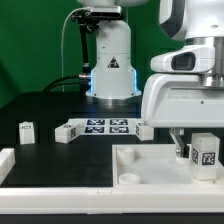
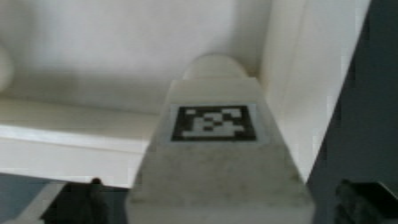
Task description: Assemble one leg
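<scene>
**A:** Where is the leg point(image 1: 205, 152) right now?

**B:** Between the gripper's two open fingers, not held yet. In the wrist view its tagged face looks up at the camera and its far end points down at the white top point(image 1: 150, 165). In the exterior view it stands in the corner of the top at that view's right. The end rests on the top.

**A:** So what could go wrong from here?

**B:** Mostly a missed socket, I judge. The only two corner sockets point(image 1: 128, 180) I can make out lie toward the exterior view's left, apart from the leg. Whatever is under the leg is hidden by the leg and the hand. If the end is on a rim or against the raised wall, it jams. Pushing on would then tilt the leg between the fingers or shove the top across the table point(image 1: 50, 105).

**A:** And the grip itself?

**B:** The plastic looks smooth. If seating the leg takes a twist, it may turn in the pads instead of in the hole and end up crooked or half seated.

**A:** Is anything nearby in the way?

**B:** No. The spare legs point(image 1: 66, 132) and the marker board point(image 1: 105, 126) lie well apart, farther back on the table.
</scene>
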